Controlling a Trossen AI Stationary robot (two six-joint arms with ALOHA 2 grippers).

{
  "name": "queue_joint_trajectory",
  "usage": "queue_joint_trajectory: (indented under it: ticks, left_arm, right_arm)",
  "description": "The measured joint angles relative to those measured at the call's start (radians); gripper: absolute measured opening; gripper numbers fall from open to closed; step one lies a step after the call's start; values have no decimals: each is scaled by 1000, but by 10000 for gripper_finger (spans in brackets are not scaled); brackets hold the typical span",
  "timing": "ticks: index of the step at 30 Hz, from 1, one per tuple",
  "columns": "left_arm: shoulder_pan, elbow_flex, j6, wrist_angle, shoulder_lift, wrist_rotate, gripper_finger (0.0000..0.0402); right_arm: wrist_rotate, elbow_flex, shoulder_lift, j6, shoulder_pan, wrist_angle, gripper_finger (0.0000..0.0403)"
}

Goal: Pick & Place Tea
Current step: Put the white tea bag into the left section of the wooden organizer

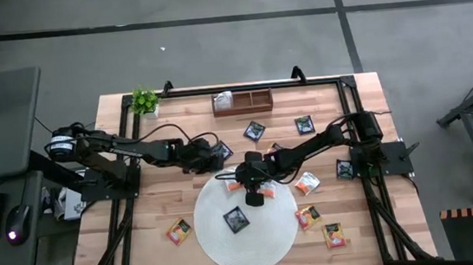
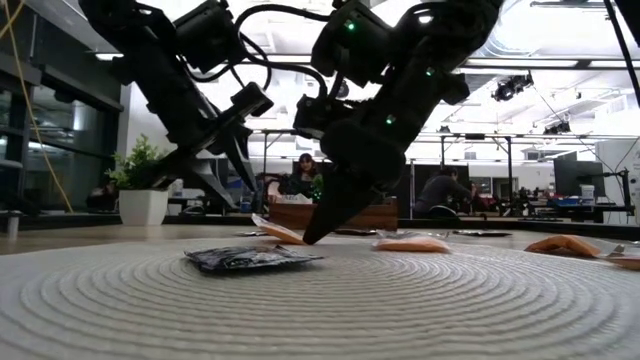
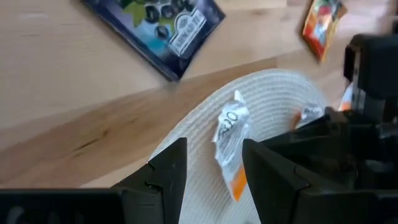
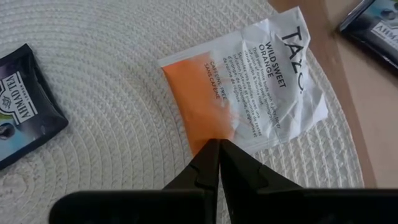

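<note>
The white-and-orange sachet is lying at the round mat's far edge under my right claw. Low view: its tips are touching down. Right wrist: the crinkled packet reads "Wild Sweet Orange", and the claw is pinching its orange corner. Left wrist: my left claw is hovering open.

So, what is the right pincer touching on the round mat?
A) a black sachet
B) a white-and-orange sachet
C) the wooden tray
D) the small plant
B. In the right wrist view the right pincer, fingers closed together, has its tips on the orange end of the white-and-orange sachet, which lies on the round mat; the black sachet lies apart.
</note>
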Motion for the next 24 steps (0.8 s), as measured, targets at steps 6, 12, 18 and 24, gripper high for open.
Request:
queue_joint_trajectory:
  ticks: [6,12,18,24]
  left_arm:
    - [0,3,-26,50,64,17,154]
    - [0,2,-41,114,140,98,154]
    - [0,2,-42,217,158,104,154]
    - [0,2,-45,213,159,71,154]
  right_arm:
    - [2,-1,0,0,0,8,12]
    - [2,-1,0,4,0,15,12]
    - [7,-1,0,5,0,25,12]
    - [8,-1,0,5,0,31,12]
